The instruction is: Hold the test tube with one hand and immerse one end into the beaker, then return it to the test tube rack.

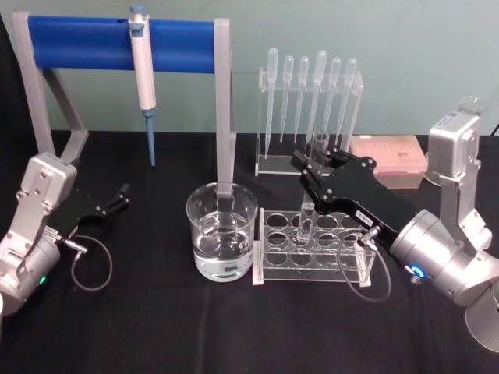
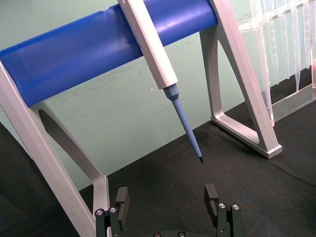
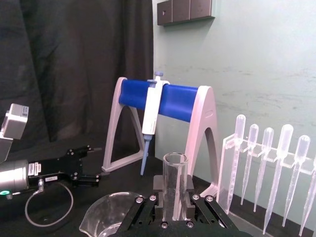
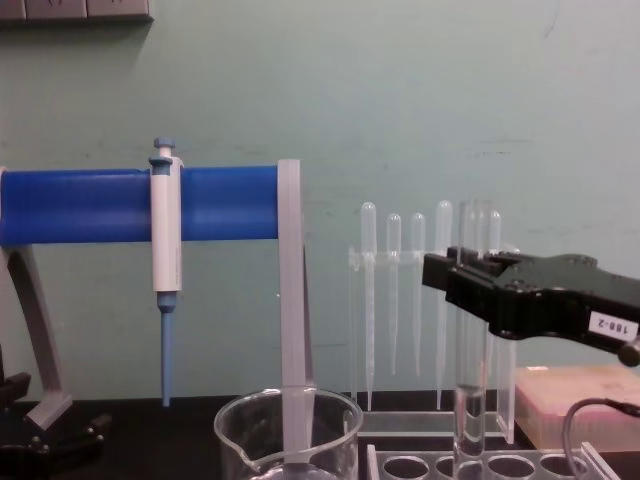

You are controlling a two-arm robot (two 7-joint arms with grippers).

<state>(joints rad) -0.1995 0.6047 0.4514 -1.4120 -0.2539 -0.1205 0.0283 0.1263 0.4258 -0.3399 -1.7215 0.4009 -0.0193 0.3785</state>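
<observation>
The test tube [image 1: 306, 219] stands upright with its lower end in a hole of the clear tube rack [image 1: 274, 261]. My right gripper [image 1: 318, 164], black with a white label, is shut on the tube's upper part. The tube [image 3: 175, 173] rises between its fingers, and its open mouth sticks out above them. The chest view shows the tube [image 4: 470, 400] hanging down from the gripper [image 4: 462, 272] into the rack. The beaker [image 1: 222, 226], holding clear liquid, stands just left of the rack. My left gripper [image 1: 119, 196] rests open at the far left, low over the black table.
A white-and-blue pipettor [image 1: 143, 78] hangs on a grey stand with a blue bar [image 1: 86, 43], behind the beaker. A clear holder with several plastic pipettes [image 1: 312, 101] stands behind the tube rack. A pink box [image 1: 390, 160] lies at the back right.
</observation>
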